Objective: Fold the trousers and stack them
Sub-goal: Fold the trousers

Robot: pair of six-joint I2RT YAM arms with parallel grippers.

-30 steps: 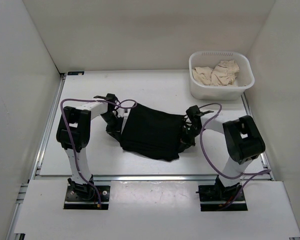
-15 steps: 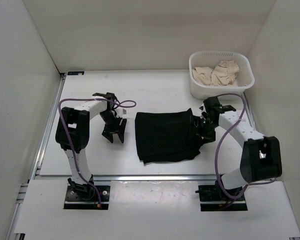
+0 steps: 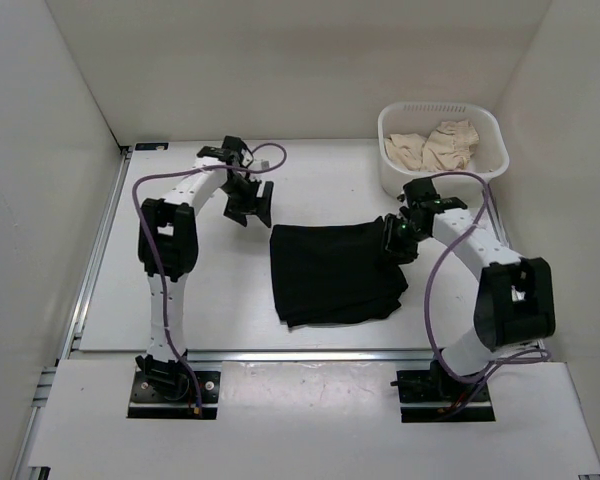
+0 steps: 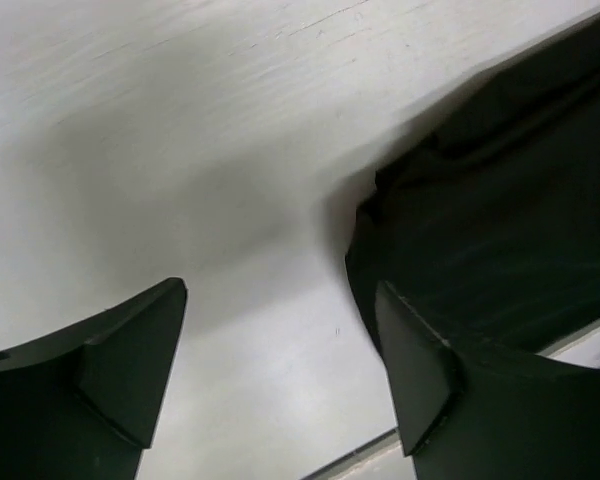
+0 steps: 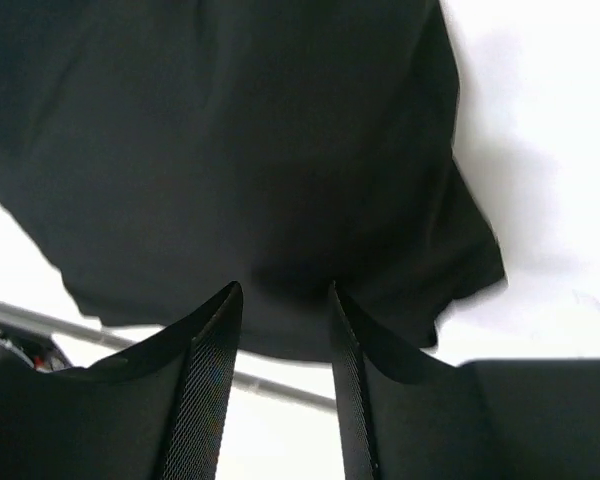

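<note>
Black, soft matte cloth: the trousers (image 3: 332,272) lie folded in a rough, slightly rumpled square in the middle of the white desk (image 3: 180,300). The left claw (image 3: 248,205) gapes wide over bare desk near their far-left corner. The right claw (image 3: 398,240) hangs at their right edge, ribbed fingers (image 5: 205,390) narrowly parted, gripping nothing.
</note>
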